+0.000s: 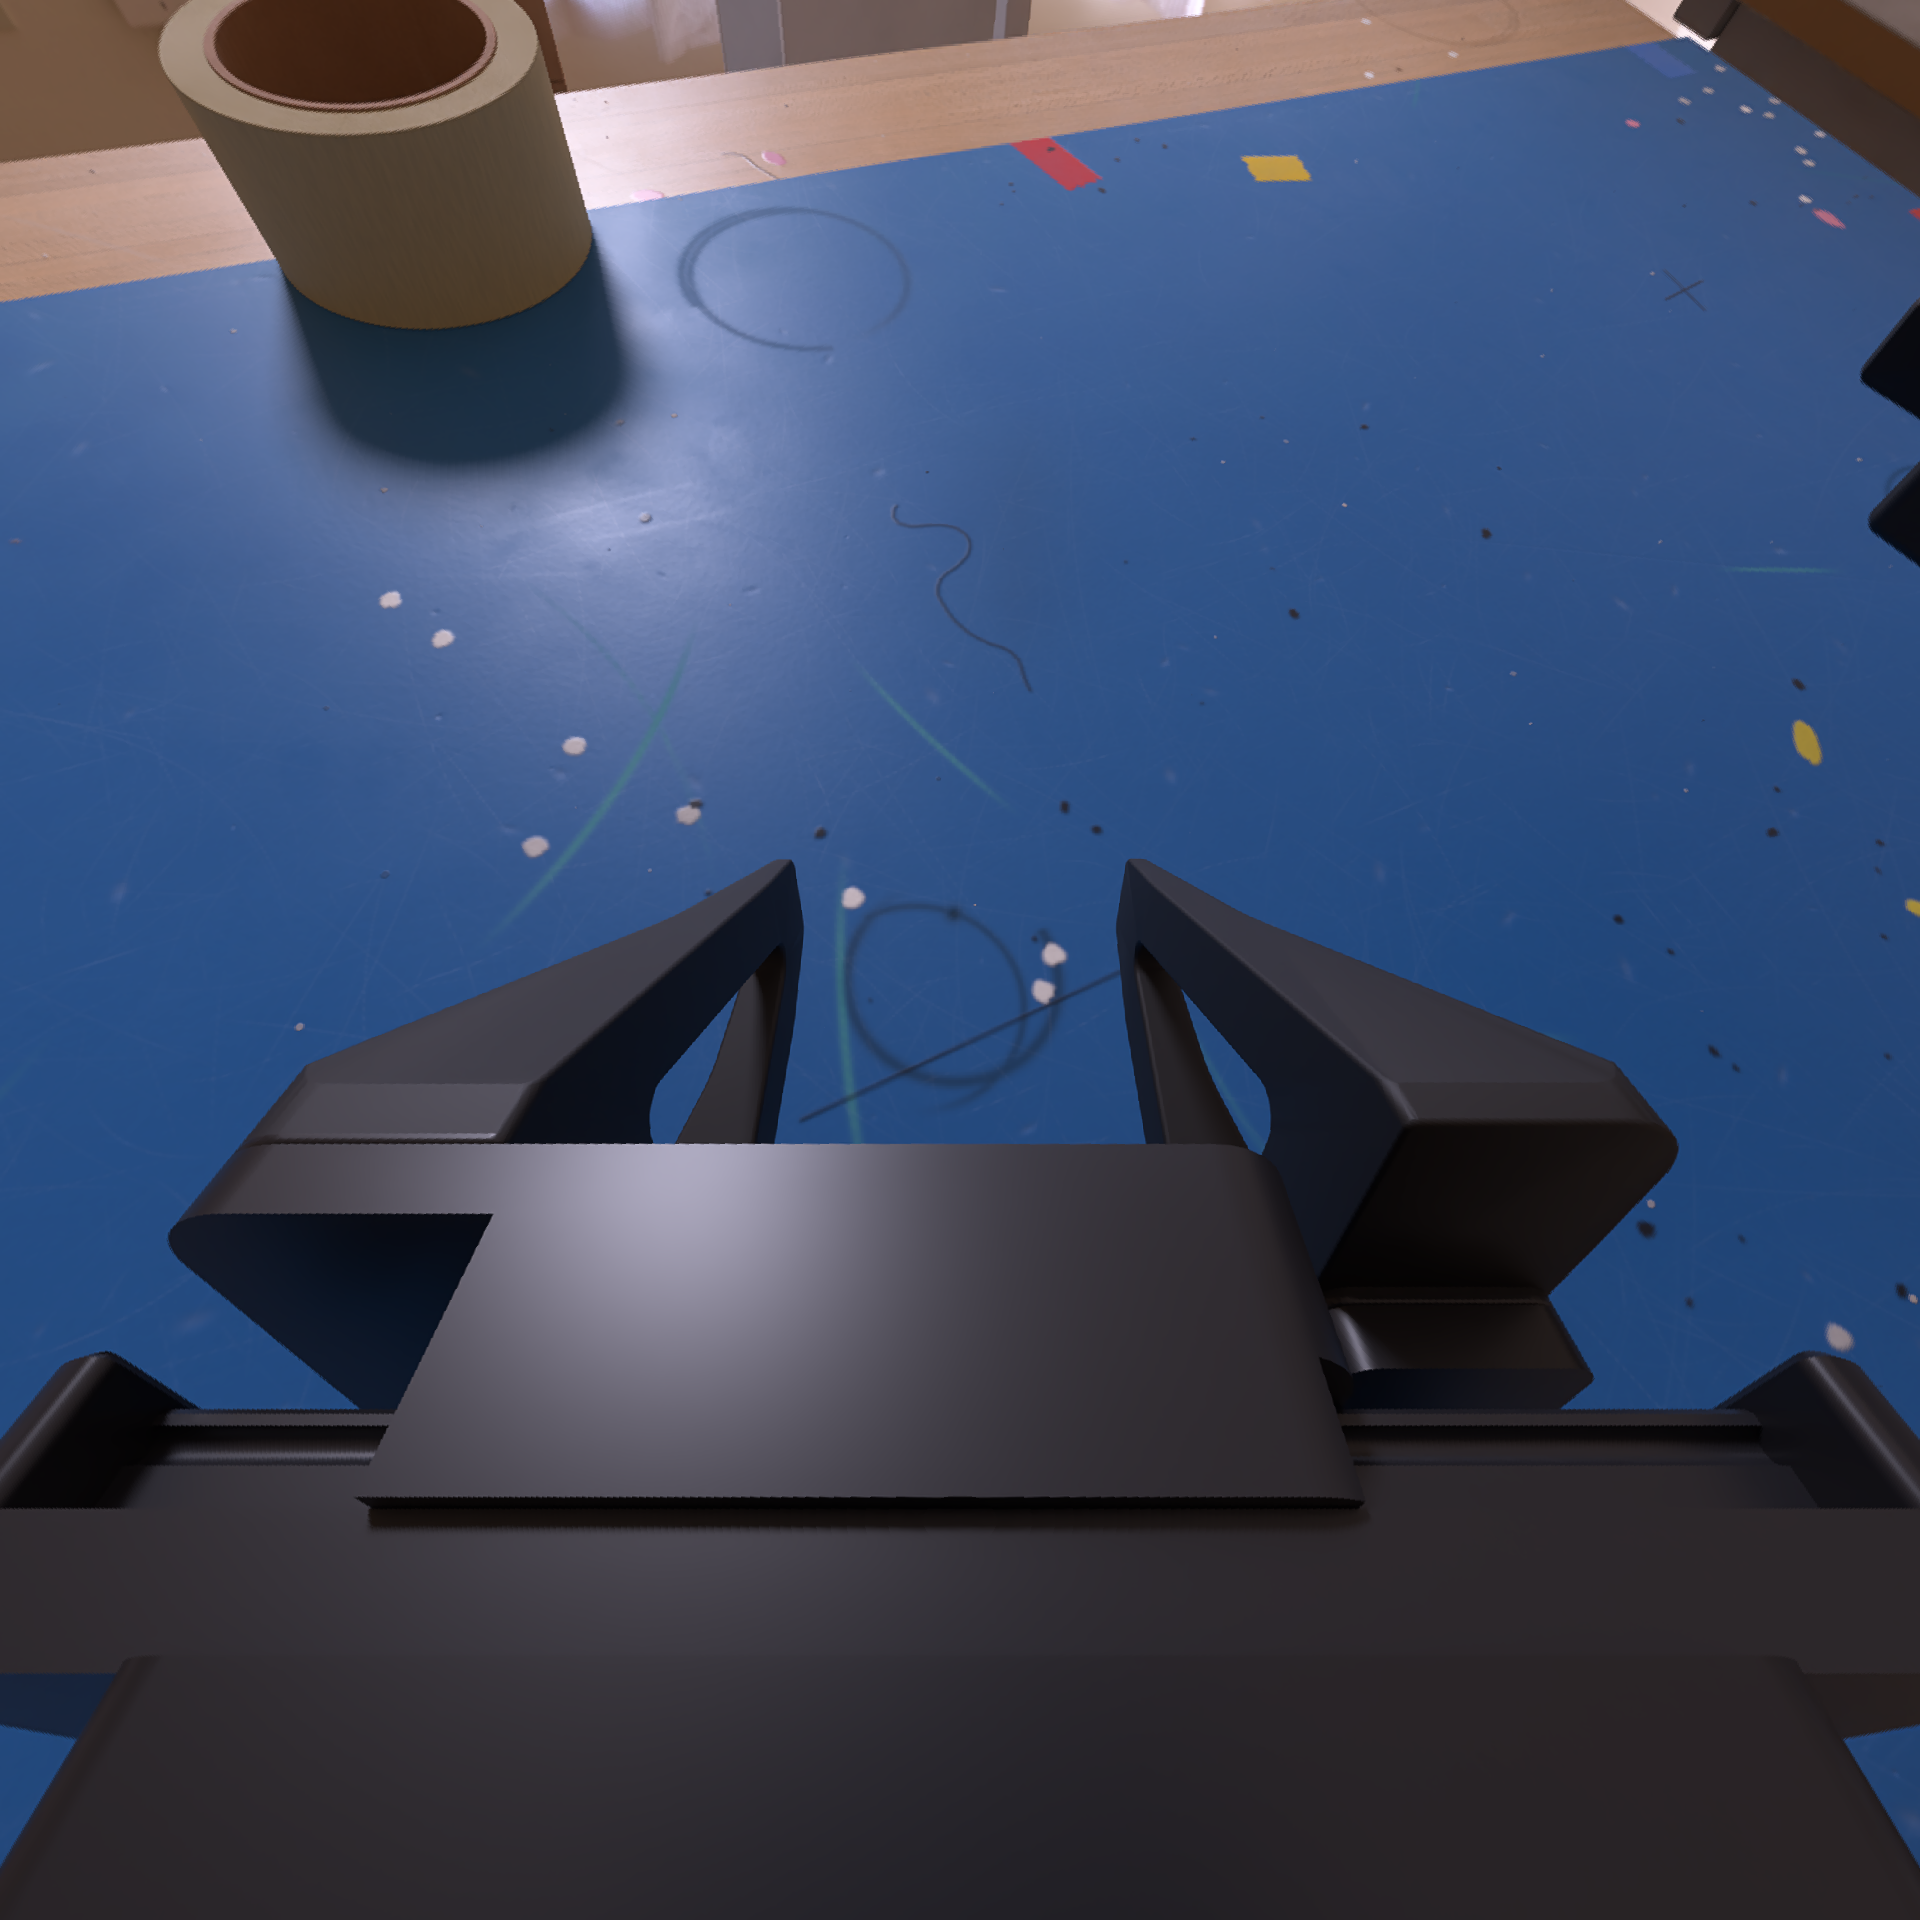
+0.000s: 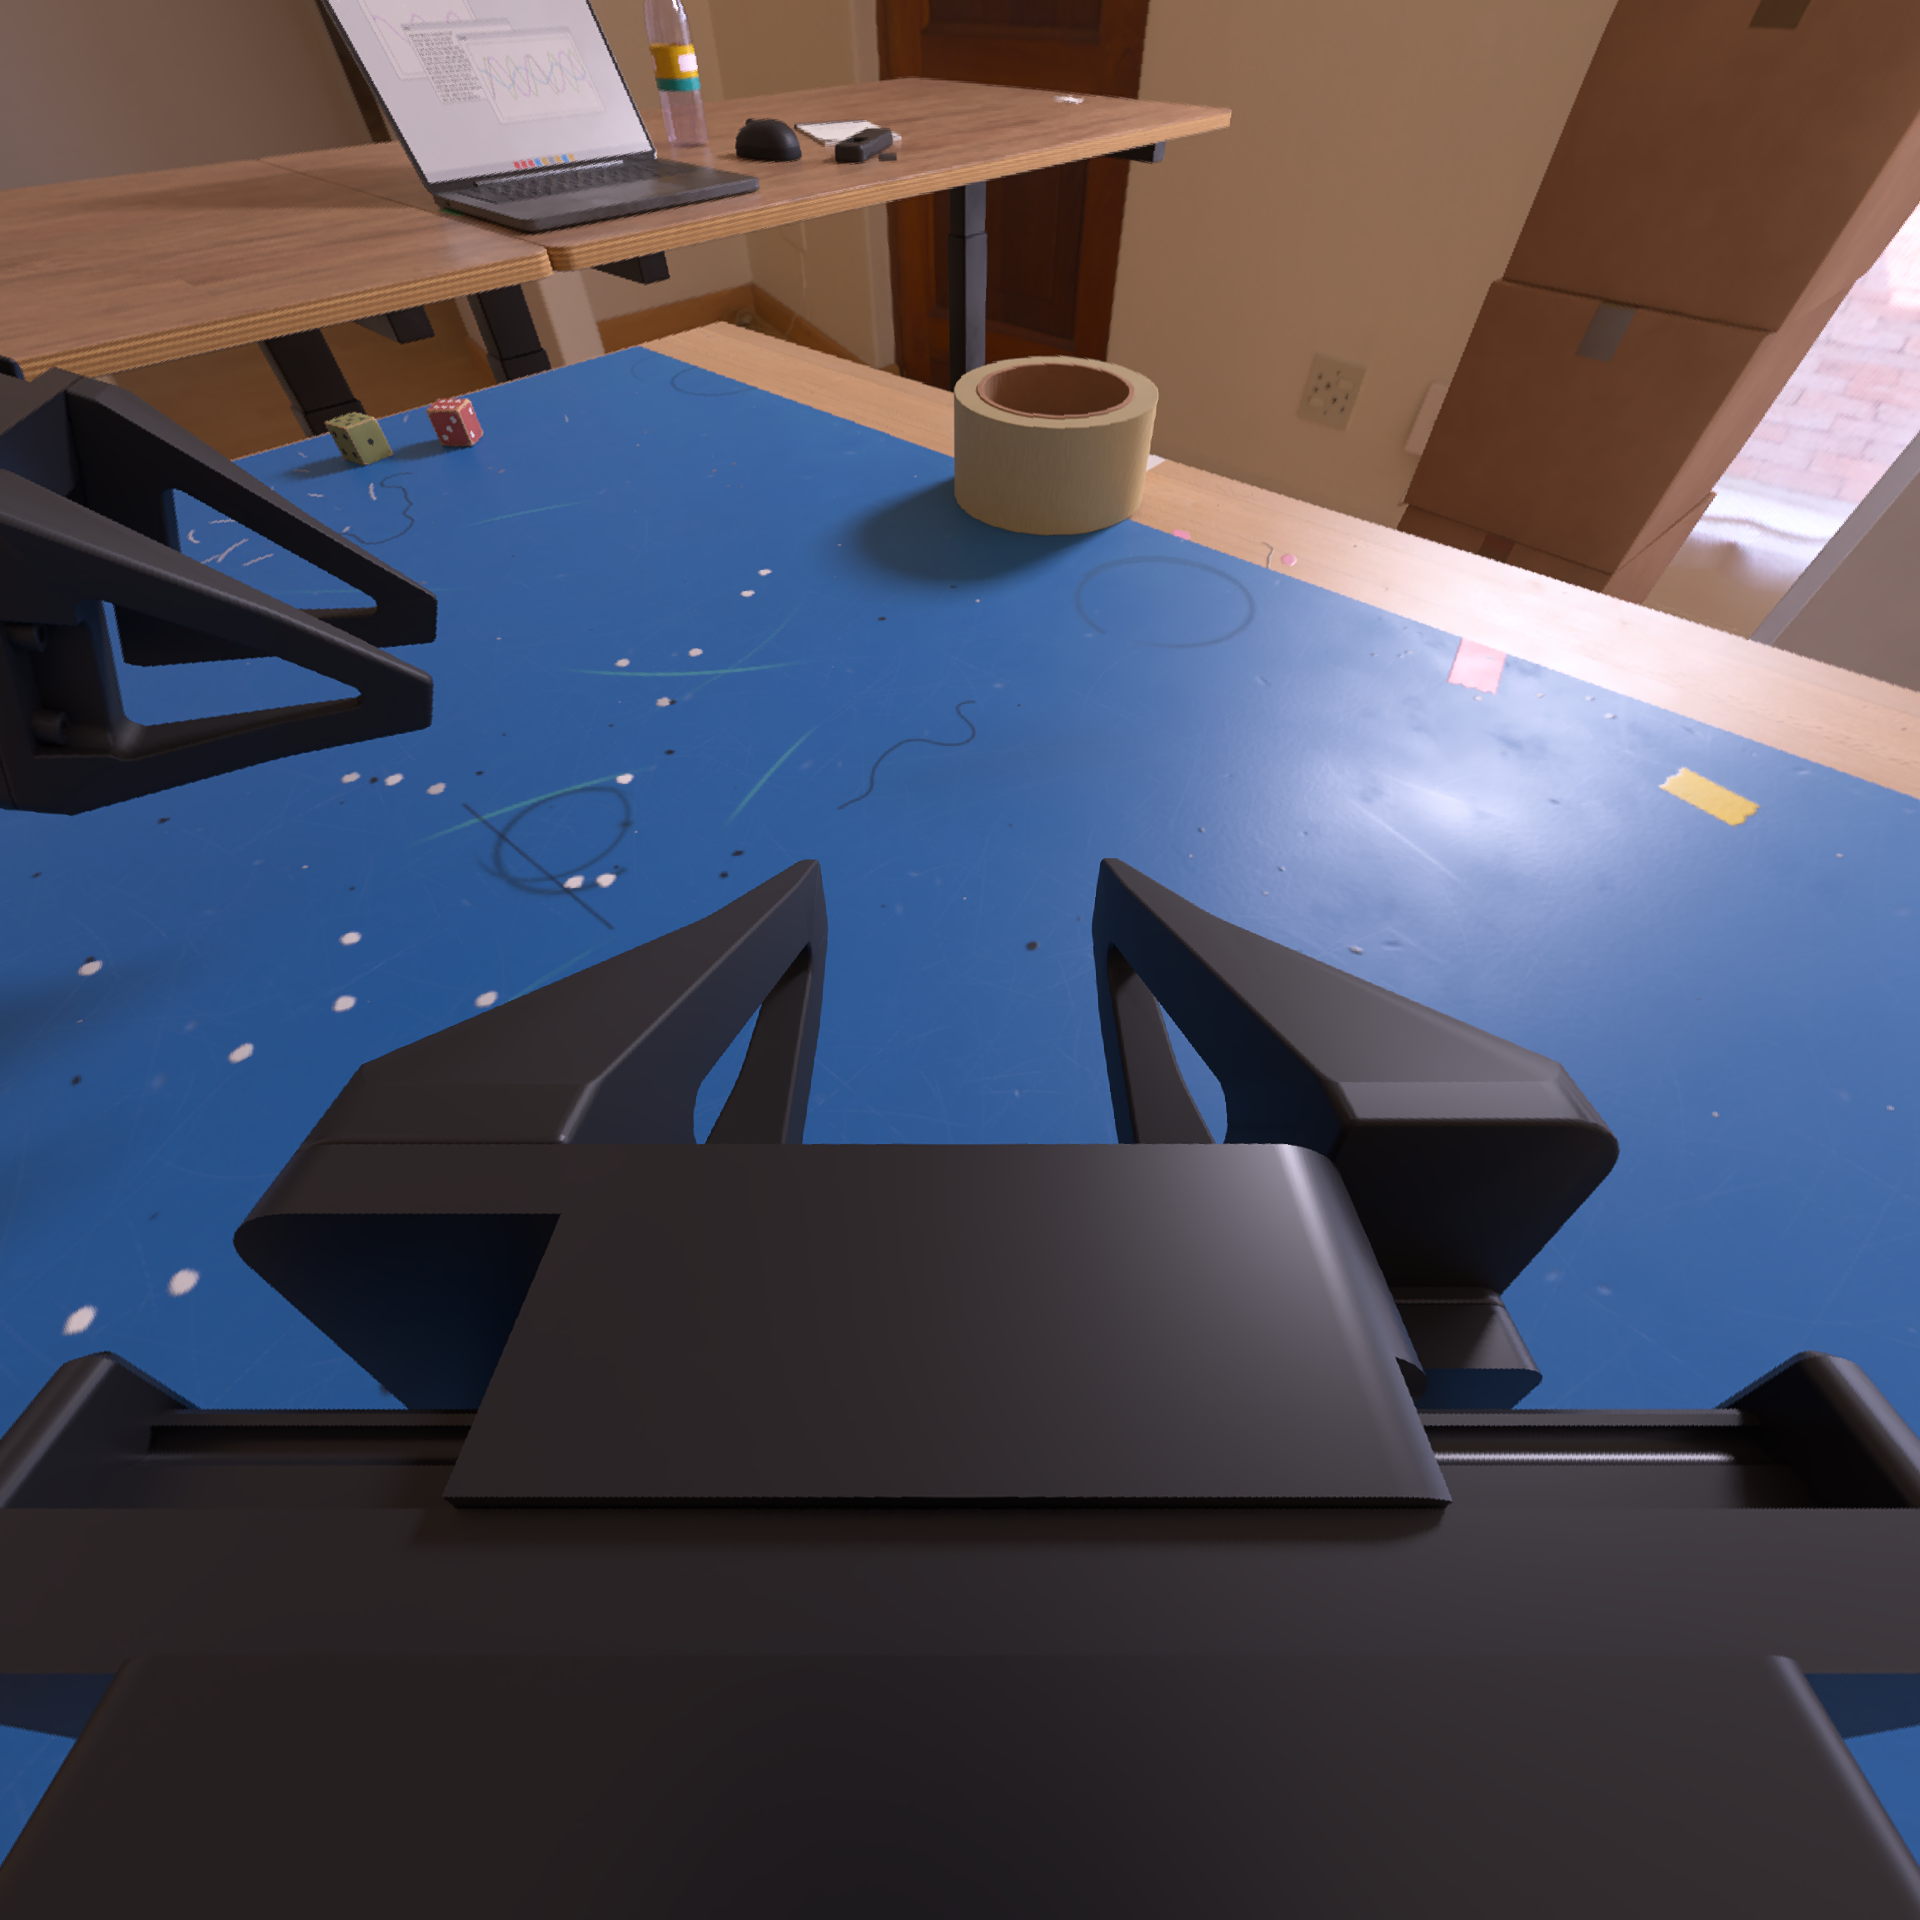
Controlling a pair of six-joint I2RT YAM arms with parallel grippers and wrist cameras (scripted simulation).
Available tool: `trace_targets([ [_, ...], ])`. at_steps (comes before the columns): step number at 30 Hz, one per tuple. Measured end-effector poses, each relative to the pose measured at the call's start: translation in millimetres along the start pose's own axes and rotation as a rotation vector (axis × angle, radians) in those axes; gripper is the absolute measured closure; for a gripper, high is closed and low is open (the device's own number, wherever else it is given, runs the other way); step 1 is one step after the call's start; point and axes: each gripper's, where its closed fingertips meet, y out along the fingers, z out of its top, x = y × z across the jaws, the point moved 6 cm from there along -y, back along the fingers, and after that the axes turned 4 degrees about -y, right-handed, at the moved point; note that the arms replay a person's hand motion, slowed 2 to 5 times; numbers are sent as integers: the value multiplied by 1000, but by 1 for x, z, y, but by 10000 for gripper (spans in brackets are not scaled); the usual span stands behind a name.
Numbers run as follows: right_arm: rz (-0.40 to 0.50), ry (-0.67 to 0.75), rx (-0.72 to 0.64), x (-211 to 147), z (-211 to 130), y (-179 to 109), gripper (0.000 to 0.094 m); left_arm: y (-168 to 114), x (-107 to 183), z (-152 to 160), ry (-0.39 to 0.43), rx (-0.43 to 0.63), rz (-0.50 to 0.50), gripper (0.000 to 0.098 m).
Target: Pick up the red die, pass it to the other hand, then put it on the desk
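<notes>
The red die [image 2: 455, 422] lies on the blue mat [image 2: 1143, 831] near its far left corner in the right wrist view, next to a yellow-green die [image 2: 360, 437]. Neither die shows in the left wrist view. My left gripper [image 1: 958, 883] is open and empty above the mat. My right gripper [image 2: 958, 883] is open and empty above the mat, far from the dice. The left gripper also shows at the left edge of the right wrist view [image 2: 426, 655], fingers apart. Two dark finger tips of the right gripper [image 1: 1896, 447] show at the right edge of the left wrist view.
A tan tape roll [image 1: 384, 166] stands upright at the mat's far edge; it also shows in the right wrist view [image 2: 1055, 447]. A wooden desk border [image 2: 1558, 613] rims the mat. Behind stand tables with a laptop [image 2: 520, 114], a bottle and cardboard boxes [image 2: 1621, 343].
</notes>
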Motion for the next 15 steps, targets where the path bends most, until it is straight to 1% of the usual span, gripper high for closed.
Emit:
trace_targets([
  [9, -10, -29, -7, 0, -6, 0, 503, 2, 0, -5, 3, -20, 0, 460],
  [15, -10, 7, 10, 5, -8, -4, 505, 4, 1, -9, 4, -33, -14, 458],
])
